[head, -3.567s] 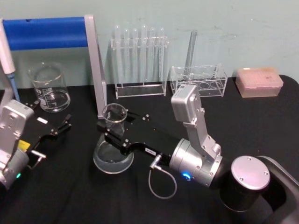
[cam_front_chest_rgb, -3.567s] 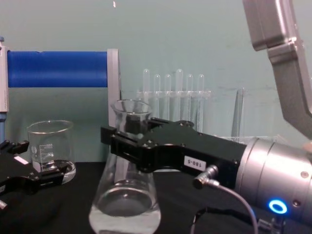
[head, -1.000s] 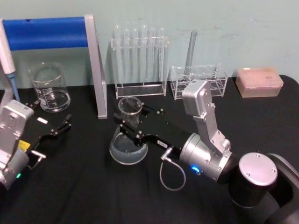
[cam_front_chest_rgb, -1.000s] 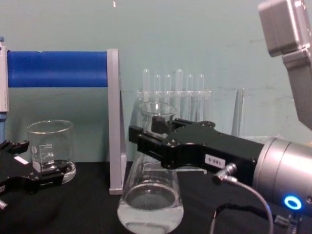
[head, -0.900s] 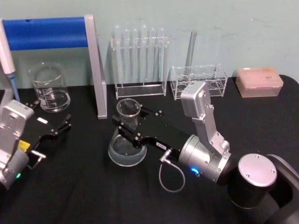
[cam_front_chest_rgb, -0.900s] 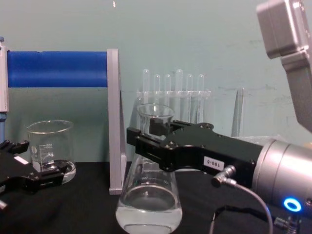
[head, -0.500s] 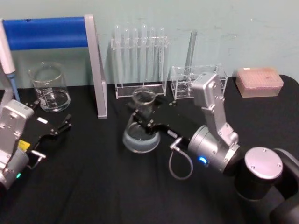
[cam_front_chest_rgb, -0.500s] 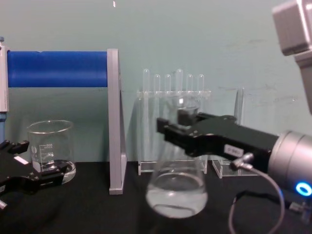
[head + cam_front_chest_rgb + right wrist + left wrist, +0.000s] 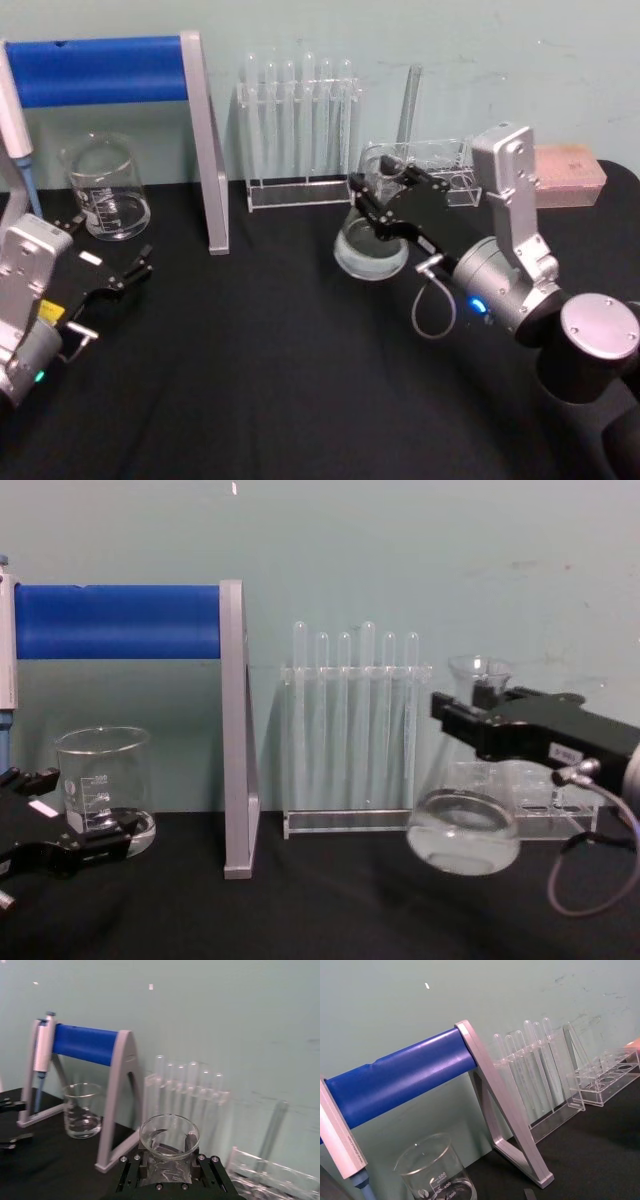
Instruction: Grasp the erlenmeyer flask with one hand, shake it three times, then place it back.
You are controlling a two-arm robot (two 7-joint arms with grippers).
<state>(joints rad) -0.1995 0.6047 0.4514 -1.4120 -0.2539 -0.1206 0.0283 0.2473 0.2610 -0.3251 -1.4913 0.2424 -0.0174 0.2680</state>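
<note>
Right arm: reaching forward and to the left across the back of the desk [image 9: 280, 380], silver wrist low, forearm link standing up behind it.
Right end effector [image 9: 385, 195]: clenched on the neck of the erlenmeyer flask [image 9: 370, 250], one black finger on each side just under the flared rim. The right wrist view looks at a slant across the open mouth.
Flask pose: from the chest view it tips slightly, with the neck leaning right and the wide base swung left. Its base seems to hang clear of the desk, and clear liquid sits in the bottom.
Flask position: right of centre, in front of the low clear rack [image 9: 440, 165] and just right of the test tube rack [image 9: 298, 130].
Cable: a thin grey loop [image 9: 430, 310] droops from the right wrist, clear of the desk.
Left arm: parked at the left edge, low over the desk.
Left end effector [image 9: 108, 250]: released, jaws spread and gripping nothing, pointing toward the glass beaker [image 9: 102, 190].
Nearby: the blue-barred pipette stand [image 9: 100, 70] stands between the beaker and the test tube rack, with a pipette [image 9: 18, 130] hanging at its left end.
Far right: a pink box [image 9: 570, 170] sits behind the right arm, well apart from the flask.
Path: the test tube rack stands close on the flask's left, and open black desk lies in front.
</note>
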